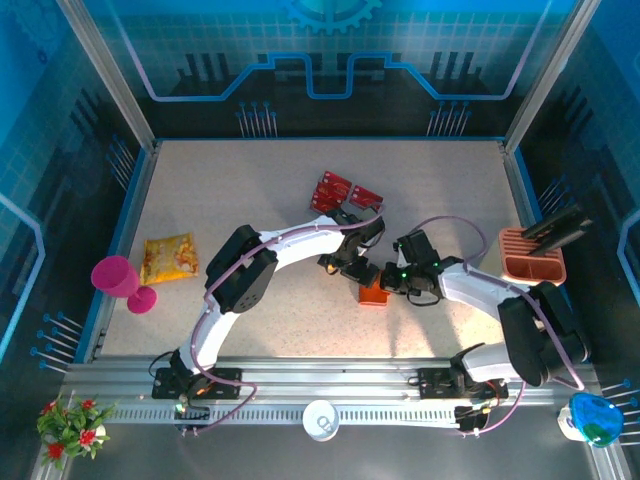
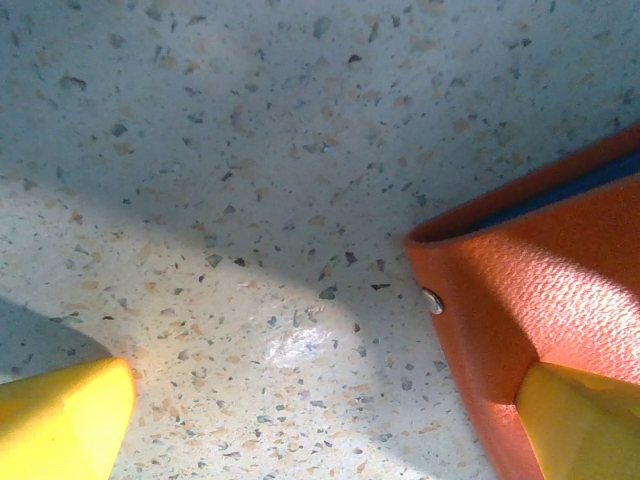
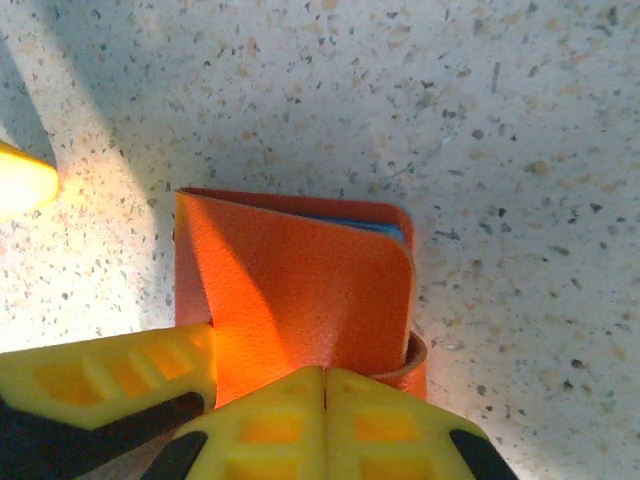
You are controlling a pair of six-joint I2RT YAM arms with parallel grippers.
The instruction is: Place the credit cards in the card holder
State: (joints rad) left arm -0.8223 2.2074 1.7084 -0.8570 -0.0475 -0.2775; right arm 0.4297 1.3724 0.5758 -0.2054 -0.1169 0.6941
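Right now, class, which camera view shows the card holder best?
The right wrist view: the card holder appears nearly whole, folded, blue inner edge showing. The left wrist view catches one corner; the top view, a small orange patch.

— Entry one, card holder (image 1: 373, 296): description?
— Orange-red, pebbled skin, squarish. Folded over on itself; blue inner edge (image 3: 385, 225) shows at the far lip, small metal stud (image 2: 432, 300) near one corner. Lies on the speckled tabletop (image 1: 250, 180), about mid-table
— Entry two, credit cards (image 1: 333, 190)?
— Two red with pale print, side by side, lying farther back on the tabletop, apart from the card holder. Any further cards: cannot tell
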